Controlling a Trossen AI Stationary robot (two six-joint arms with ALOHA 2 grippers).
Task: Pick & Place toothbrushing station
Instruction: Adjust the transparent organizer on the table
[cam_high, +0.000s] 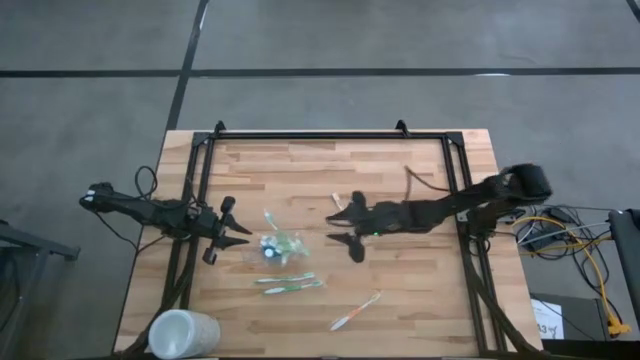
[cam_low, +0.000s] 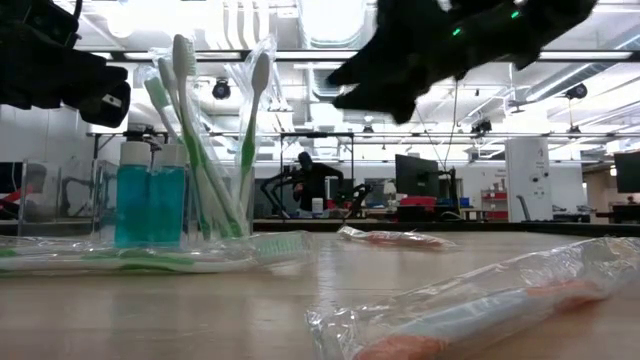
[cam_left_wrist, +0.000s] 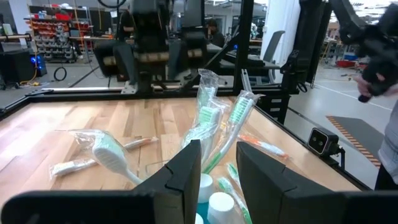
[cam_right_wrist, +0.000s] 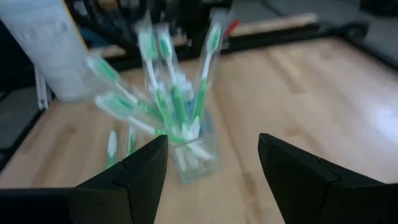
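Right gripper (cam_high: 347, 227), jaws spread wide at frame centre, faces the toothbrushing station (cam_high: 277, 245), seemingly ready to straddle it.

Illumination is bright and even, supplied by overhead ceiling fixtures that bloom to white glare in the low view above the right gripper (cam_low: 400, 85), rendering both arms as dark silhouettes. In the high view, no distinct dark shadows lie on the table (cam_high: 420, 300) directly beneath the right gripper (cam_high: 345, 225) or left gripper (cam_high: 232, 228). The right wrist view is motion-blurred throughout, smearing the toothbrushing station (cam_right_wrist: 186, 134) ahead of its fingers, while the wrapped orange toothbrush (cam_low: 470, 315) nearest the low camera is out of focus.
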